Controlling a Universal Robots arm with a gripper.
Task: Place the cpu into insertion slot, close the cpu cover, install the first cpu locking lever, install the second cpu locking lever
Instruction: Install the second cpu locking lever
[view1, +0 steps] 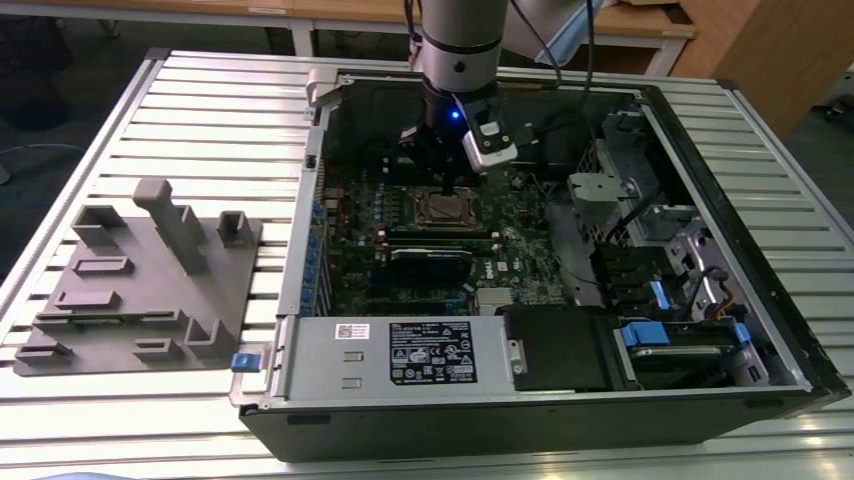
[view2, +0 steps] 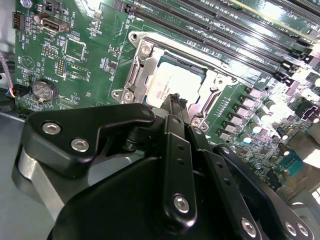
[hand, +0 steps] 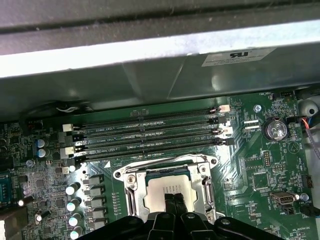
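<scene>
Hand (hand: 174, 200) over seated cpu (hand: 167, 192) (cover down)

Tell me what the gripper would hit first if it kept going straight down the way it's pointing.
Most likely the cpu: the gripper points at its metal top, seated in the socket. How much gap remains is unclear.

A robotics lab or workshop: an opened desktop computer case (view1: 561, 300) lies on a slatted aluminium workbench (view1: 200, 110), beside a grey parts fixture (view1: 140, 285), with wooden desks (view1: 347, 15) behind.
</scene>
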